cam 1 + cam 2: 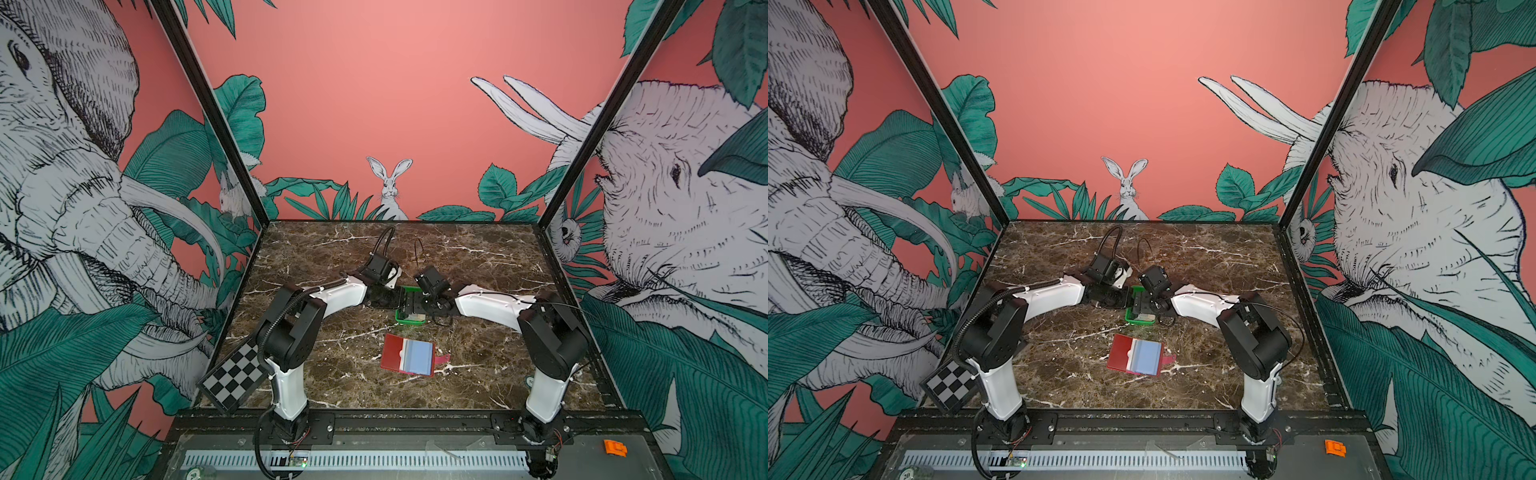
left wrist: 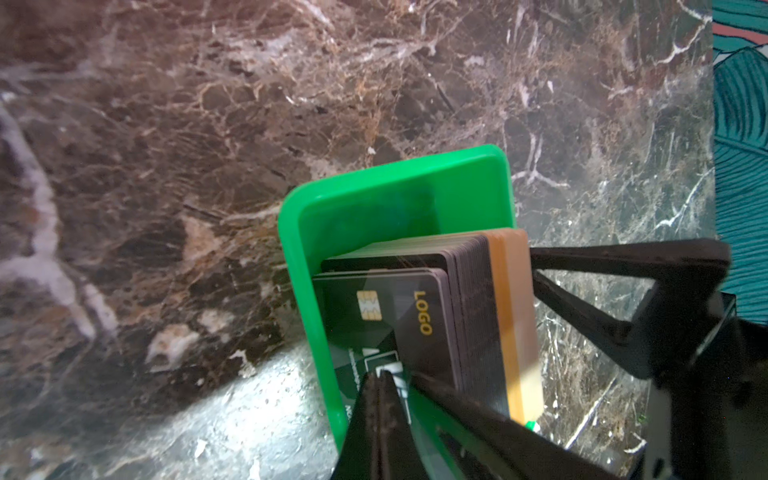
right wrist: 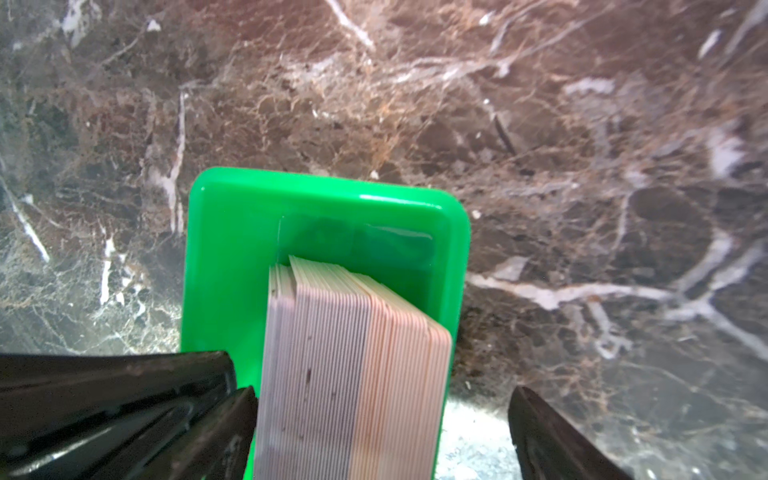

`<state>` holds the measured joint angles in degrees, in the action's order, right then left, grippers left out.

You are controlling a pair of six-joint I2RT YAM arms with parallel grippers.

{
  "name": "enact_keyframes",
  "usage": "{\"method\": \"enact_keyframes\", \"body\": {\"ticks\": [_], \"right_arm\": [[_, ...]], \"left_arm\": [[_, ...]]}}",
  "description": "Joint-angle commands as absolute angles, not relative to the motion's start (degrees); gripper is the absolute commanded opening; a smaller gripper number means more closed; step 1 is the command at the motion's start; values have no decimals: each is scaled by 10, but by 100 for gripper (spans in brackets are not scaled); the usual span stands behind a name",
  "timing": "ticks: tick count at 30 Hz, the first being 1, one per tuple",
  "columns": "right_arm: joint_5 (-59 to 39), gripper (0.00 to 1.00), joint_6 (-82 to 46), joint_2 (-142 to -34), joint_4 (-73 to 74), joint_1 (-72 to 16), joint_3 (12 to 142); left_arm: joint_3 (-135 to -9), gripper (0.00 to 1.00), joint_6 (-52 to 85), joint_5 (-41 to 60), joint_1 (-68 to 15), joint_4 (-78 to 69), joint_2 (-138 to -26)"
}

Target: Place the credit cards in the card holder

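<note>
One shut, one wide

Thin dark and pale credit cards (image 3: 353, 353) stand in a green plastic tray (image 2: 291, 232). Left fingers (image 2: 380, 395) press together at the front card; right fingers (image 3: 380, 392) spread around the stack. The red folding card holder (image 1: 392, 351) lies open nearby on the marble bench (image 1: 478, 257).

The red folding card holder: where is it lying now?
In both top views the red leather-look folding card holder lies open mid-table on the brown marble table, just nearer the camera than the green plastic tray.
</note>
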<state>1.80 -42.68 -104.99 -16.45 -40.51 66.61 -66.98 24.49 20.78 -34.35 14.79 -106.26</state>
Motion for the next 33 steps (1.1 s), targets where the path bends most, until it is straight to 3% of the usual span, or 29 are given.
{"method": "enact_keyframes", "body": {"ticks": [1, 16, 33], "right_arm": [[50, 92, -415, -1056, -195, -394, 684], [24, 92, -392, -1073, -188, -374, 702], [26, 92, -381, -1059, -207, -373, 717]], "left_arm": [[-674, 0, 252, 195, -340, 160, -1054], [-657, 0, 254, 214, -340, 128, -1064], [-666, 16, 259, 243, -341, 120, -1094]]}}
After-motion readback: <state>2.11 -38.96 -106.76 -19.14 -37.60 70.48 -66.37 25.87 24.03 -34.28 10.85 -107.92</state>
